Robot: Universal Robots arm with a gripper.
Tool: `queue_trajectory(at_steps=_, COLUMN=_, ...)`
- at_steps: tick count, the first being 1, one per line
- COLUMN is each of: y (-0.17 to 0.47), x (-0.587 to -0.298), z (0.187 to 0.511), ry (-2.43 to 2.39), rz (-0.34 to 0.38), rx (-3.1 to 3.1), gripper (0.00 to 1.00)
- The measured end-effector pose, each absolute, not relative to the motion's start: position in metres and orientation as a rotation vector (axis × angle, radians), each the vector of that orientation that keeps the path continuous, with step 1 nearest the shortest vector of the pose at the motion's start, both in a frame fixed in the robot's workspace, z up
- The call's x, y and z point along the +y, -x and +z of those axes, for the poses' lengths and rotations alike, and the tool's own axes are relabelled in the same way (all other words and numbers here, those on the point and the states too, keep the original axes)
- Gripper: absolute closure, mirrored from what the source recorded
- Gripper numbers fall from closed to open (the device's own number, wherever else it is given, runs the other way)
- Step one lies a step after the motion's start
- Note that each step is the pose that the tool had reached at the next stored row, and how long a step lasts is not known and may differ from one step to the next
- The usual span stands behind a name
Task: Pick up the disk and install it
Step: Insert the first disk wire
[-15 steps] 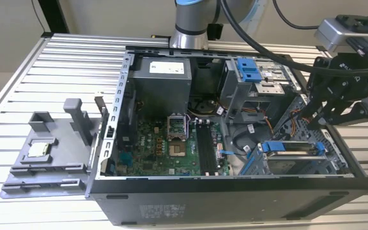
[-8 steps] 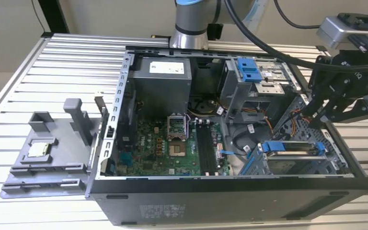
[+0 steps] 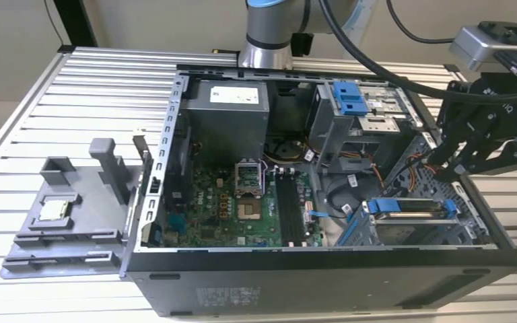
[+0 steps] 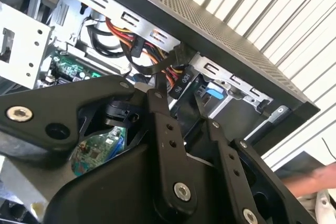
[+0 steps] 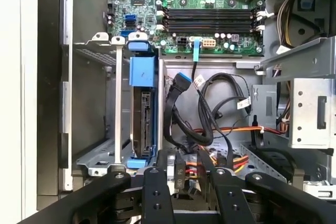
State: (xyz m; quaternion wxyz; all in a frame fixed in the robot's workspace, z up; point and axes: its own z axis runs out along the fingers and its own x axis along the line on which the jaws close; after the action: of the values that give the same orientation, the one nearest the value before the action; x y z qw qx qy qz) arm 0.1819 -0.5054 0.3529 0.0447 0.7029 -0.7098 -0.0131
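The disk [image 3: 411, 209] lies in the drive bay at the near corner of the open computer case [image 3: 330, 269], on the exterior view's right, clipped in its blue frame. The first wrist view shows the disk [image 5: 143, 124] on edge between the bay's metal rails, blue tab towards the motherboard. My gripper [image 3: 440, 165] hangs just inside the case wall beside that bay. In both wrist views its black fingers [image 5: 157, 182] stand open around a black cable plug [image 5: 180, 174] with red, orange and yellow wires. The plug [image 4: 178, 83] sits between the fingertips, a short way from the disk's end.
The motherboard [image 3: 240, 202], power supply [image 3: 227, 101] and an upper drive cage with blue latch [image 3: 350, 97] fill the case. Loose black cables [image 5: 210, 108] lie beside the bay. A grey fixture [image 3: 70, 222] holding a small square chip [image 3: 54, 210] stands on the slatted table. A person's hand [image 4: 315, 182] is outside the case.
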Motion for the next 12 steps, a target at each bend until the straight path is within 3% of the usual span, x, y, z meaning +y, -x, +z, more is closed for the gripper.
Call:
queue_trajectory(at_steps=9, y=-0.1826, x=-0.5054, z=0.3511, ry=-2.144, rz=-0.034, rx=-2.165, gripper=0.0)
queue_trajectory(at_steps=10, y=-0.1826, x=-0.5054, z=0.3511, ry=-2.144, rz=-0.034, rx=-2.165, gripper=1.0)
queue_trajectory(at_steps=12, y=-0.1826, x=-0.5054, z=0.3511, ry=-2.144, rz=-0.034, rx=-2.165, gripper=1.0)
